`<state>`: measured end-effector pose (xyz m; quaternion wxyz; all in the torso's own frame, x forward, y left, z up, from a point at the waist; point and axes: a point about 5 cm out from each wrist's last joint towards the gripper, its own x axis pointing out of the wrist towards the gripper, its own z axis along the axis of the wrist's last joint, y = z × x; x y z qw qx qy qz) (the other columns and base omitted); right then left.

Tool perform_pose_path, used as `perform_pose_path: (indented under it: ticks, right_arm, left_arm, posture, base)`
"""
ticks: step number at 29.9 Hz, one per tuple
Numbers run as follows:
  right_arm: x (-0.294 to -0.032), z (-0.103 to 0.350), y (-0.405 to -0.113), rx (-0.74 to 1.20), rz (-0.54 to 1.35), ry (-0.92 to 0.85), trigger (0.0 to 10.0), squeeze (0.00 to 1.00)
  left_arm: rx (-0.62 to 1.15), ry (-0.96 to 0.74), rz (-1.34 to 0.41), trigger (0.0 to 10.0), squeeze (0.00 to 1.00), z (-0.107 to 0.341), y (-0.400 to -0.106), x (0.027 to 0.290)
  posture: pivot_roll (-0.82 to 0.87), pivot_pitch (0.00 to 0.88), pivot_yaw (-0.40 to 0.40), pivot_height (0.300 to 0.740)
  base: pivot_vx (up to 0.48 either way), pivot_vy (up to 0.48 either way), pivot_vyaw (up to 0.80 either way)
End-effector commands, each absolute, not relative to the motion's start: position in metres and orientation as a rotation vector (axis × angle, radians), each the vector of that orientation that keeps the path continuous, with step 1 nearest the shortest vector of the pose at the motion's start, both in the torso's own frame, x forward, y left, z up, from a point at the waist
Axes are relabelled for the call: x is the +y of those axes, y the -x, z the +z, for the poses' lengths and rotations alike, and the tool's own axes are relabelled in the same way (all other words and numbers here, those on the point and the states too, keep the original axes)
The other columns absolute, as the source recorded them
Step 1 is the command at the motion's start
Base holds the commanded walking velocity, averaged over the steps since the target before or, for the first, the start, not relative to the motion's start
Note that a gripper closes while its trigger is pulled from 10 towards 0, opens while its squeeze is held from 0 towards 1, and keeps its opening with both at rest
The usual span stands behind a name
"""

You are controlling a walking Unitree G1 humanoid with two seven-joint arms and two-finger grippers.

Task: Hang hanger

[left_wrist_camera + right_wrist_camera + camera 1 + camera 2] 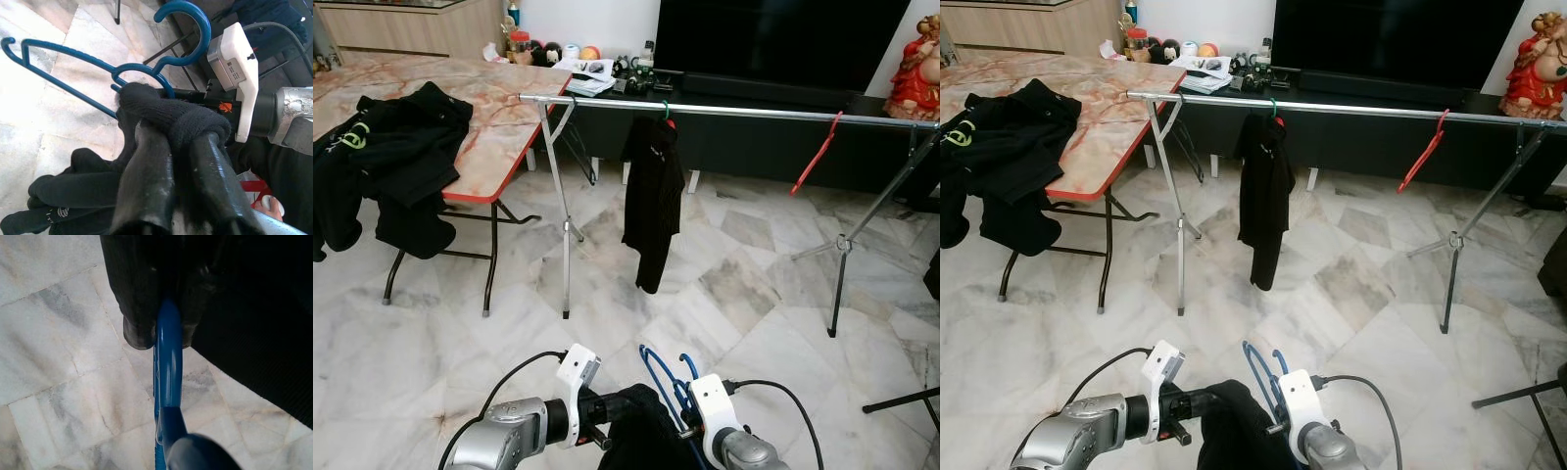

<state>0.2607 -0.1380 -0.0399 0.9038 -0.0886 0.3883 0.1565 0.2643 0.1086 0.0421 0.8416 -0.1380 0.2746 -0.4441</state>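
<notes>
A blue hanger (pixel 661 377) is low in front of me, its hook pointing up. My right gripper (pixel 167 328) is shut on the hanger's blue bar (pixel 167 362). A black garment (pixel 641 431) bunches over the hanger between both wrists. My left gripper (pixel 178 134) is shut on a fold of that black garment (pixel 176 117), close to the hanger's neck (pixel 142 73). Ahead stands a silver clothes rail (pixel 724 111). On it hang another black garment (pixel 651 196) on a green hanger and a bare red hanger (pixel 816 154).
A marble-top folding table (pixel 499 108) at the left carries a heap of black clothes (pixel 391 157). A dark TV cabinet (pixel 754 137) runs behind the rail, with a red statue (pixel 915 69) on it. A black stand leg (pixel 901 397) juts in at the lower right.
</notes>
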Motion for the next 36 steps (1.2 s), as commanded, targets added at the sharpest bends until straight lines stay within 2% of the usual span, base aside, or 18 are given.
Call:
perform_pose_path:
  ticks: [1, 11, 21, 22, 23, 24, 28, 30, 34, 36]
  right_arm:
    - [-0.144, -0.043, -0.256, 0.823, 0.304, 0.175, 10.0, 0.0]
    - [-0.143, -0.049, -0.249, 0.856, 0.297, 0.182, 10.0, 0.0]
    - [-0.148, -0.044, -0.256, 0.85, 0.114, -0.098, 10.0, 0.0]
    - [-0.148, -0.043, -0.257, 0.845, 0.105, -0.11, 10.0, 0.0]
    - [-0.149, -0.043, -0.258, 0.842, 0.099, -0.118, 10.0, 0.0]
    - [-0.15, -0.042, -0.259, 0.839, 0.089, -0.128, 10.0, 0.0]
    - [-0.155, -0.041, -0.261, 0.83, 0.035, -0.186, 10.0, 0.0]
    - [-0.16, -0.042, -0.258, 0.823, -0.009, -0.217, 10.0, 0.0]
    - [-0.165, -0.046, -0.253, 0.83, -0.034, -0.221, 10.0, 0.0]
    - [-0.174, -0.05, -0.246, 0.829, -0.071, -0.227, 10.0, 0.0]
  left_arm:
    - [0.576, 0.277, -0.935, 10.0, 1.0, 0.041, -0.266, 0.112]
    - [0.593, 0.267, -0.918, 10.0, 1.0, 0.032, -0.264, 0.117]
    - [0.598, 0.22, -0.845, 10.0, 1.0, 0.034, -0.275, 0.124]
    - [0.598, 0.216, -0.83, 10.0, 0.7, 0.035, -0.276, 0.125]
    - [0.596, 0.216, -0.821, 10.0, 0.7, 0.035, -0.276, 0.126]
    - [0.594, 0.183, -0.77, 10.0, 0.0, 0.034, -0.278, 0.13]
    - [0.594, 0.149, -0.543, 10.0, 0.0, 0.026, -0.283, 0.151]
    - [0.644, 0.14, -0.376, 10.0, 0.0, 0.008, -0.277, 0.166]
    - [0.709, 0.107, -0.276, 10.0, 0.0, -0.01, -0.266, 0.18]
    - [0.795, 0.065, -0.195, 10.0, 0.0, -0.03, -0.248, 0.193]
  posture:
    - [0.13, 0.029, -0.056, 0.74]
    - [0.13, 0.027, -0.055, 0.74]
    - [0.13, 0.045, -0.056, 0.74]
    - [0.13, 0.045, -0.056, 0.74]
    - [0.13, 0.045, -0.056, 0.74]
    - [0.13, 0.049, -0.055, 0.74]
    - [0.13, 0.051, -0.054, 0.74]
    - [0.13, 0.058, -0.049, 0.74]
    - [0.13, 0.061, -0.046, 0.74]
    - [0.13, 0.064, -0.042, 0.74]
  base:
    - [0.0, 0.0, 0.0]
    - [0.0, 0.0, 0.0]
    - [0.0, 0.0, 0.0]
    - [0.0, 0.0, 0.0]
    - [0.0, 0.0, 0.0]
    - [0.0, 0.0, 0.0]
    - [0.0, 0.0, 0.0]
    - [0.0, 0.0, 0.0]
    - [0.0, 0.0, 0.0]
    - [0.0, 0.0, 0.0]
